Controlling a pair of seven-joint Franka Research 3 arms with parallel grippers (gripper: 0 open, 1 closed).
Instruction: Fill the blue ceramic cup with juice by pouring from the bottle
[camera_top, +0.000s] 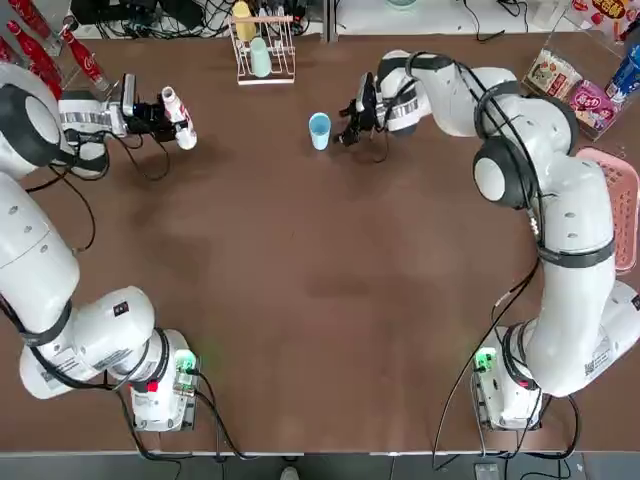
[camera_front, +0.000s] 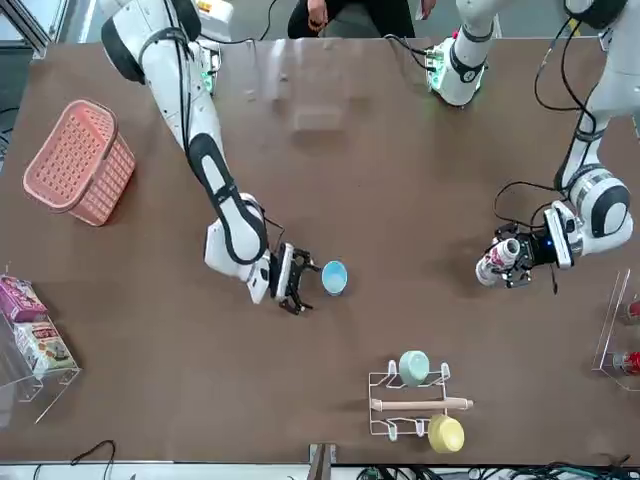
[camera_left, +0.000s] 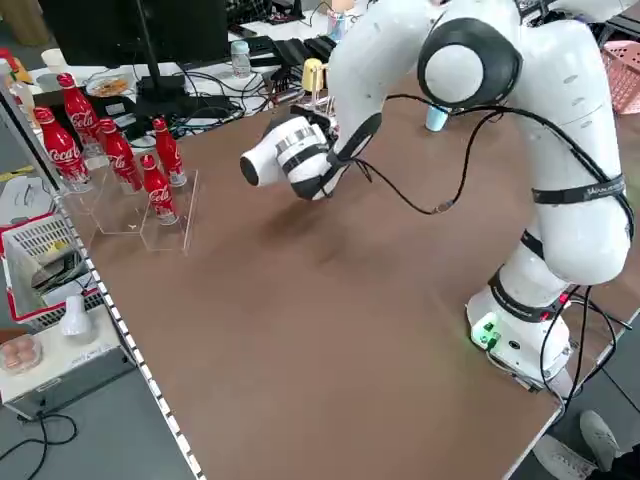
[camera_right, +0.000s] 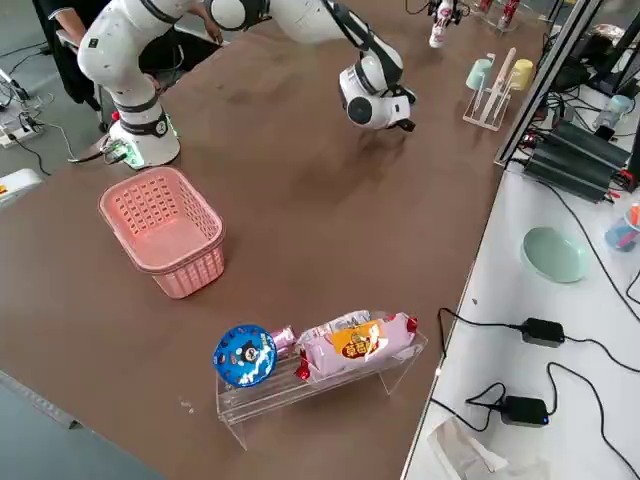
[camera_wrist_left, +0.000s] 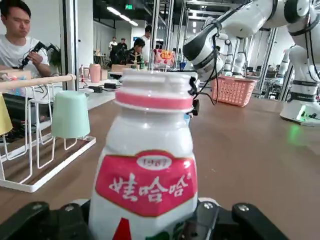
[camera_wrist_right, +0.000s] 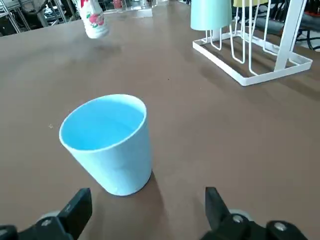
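The bottle (camera_top: 178, 118) is white with a red label and is held near the table's far left, slightly tilted. My left gripper (camera_top: 160, 115) is shut on its lower body. In the left wrist view the bottle (camera_wrist_left: 149, 165) fills the middle, with the dark fingers (camera_wrist_left: 30, 220) at its base. The blue ceramic cup (camera_top: 319, 130) stands upright at the far middle of the table. My right gripper (camera_top: 347, 122) is open just beside it. In the right wrist view the cup (camera_wrist_right: 110, 142) stands just beyond the fingertips (camera_wrist_right: 75, 207), not touching them.
A white wire rack (camera_top: 262, 70) holding a mint-green cup (camera_top: 260, 55) and a yellow cup (camera_top: 243, 20) stands at the far edge. Red cola bottles (camera_top: 40, 50) are at the far left. Snack packs (camera_top: 575, 90) and a pink basket (camera_top: 625, 210) are at the right.
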